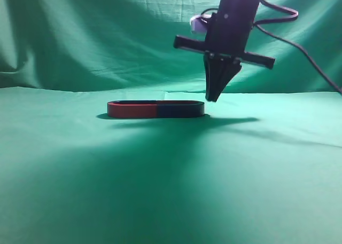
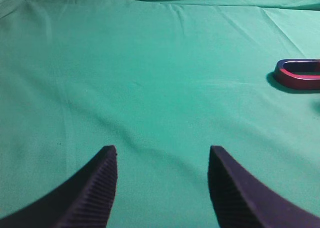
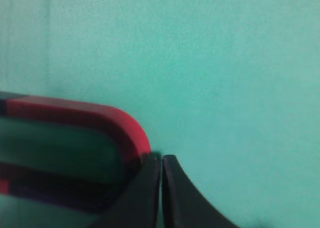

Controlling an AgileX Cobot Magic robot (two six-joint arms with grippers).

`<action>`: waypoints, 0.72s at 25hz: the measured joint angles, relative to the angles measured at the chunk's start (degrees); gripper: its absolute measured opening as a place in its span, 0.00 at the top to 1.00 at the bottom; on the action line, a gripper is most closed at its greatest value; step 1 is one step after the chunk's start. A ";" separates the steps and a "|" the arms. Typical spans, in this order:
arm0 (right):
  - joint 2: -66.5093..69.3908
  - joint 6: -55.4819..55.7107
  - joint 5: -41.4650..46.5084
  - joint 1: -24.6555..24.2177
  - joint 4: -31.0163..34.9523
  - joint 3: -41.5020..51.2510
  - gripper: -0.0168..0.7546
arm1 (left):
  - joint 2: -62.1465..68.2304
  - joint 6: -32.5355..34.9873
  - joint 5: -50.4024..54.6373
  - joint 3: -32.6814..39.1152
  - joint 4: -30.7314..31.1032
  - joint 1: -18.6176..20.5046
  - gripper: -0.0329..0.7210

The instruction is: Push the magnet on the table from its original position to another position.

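The right gripper point(image 1: 213, 97) points straight down, its two black fingers point(image 3: 145, 188) pressed together into one narrow tip with nothing between them. In the right wrist view that tip sits right at the curved end of the magnet point(image 3: 100, 123); whether it touches the rim or stands just off it cannot be told. In the exterior view the tip hangs just beside the magnet's point(image 1: 155, 109) right end, at about the height of its top edge.

The magnet is a flat, elongated loop lying on the green cloth point(image 1: 171, 180). From the exterior camera its left half reads red and its right half dark. It casts a shadow on the cloth toward the left.

The left gripper point(image 2: 162, 158) is well away from the magnet. Its fingers point(image 2: 95, 188) are spread wide apart and hold nothing, with bare cloth point(image 2: 150, 78) showing between them. From the left wrist camera only one rounded red-and-dark end of the magnet point(image 2: 297, 74) shows, far off at the right edge of the frame.

Behind the magnet the cloth rises as a draped backdrop point(image 1: 96, 30). A dark cable point(image 1: 299, 46) trails from the right arm point(image 1: 235, 20) down toward the right.
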 joint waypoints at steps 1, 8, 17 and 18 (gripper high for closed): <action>0.00 0.00 2.25 0.00 -0.70 -1.55 0.98 | 0.00 0.00 0.00 0.00 0.00 0.00 0.46; -2.07 1.07 11.74 0.00 -5.29 -11.71 0.98 | 0.00 0.00 0.00 0.00 0.00 0.00 0.46; -22.15 2.45 12.77 0.00 -9.36 -1.66 0.98 | 0.00 0.00 0.00 0.00 0.00 0.00 0.46; -25.06 3.07 12.75 0.00 -10.44 1.26 0.98 | 0.00 0.00 0.00 0.00 0.00 0.00 0.46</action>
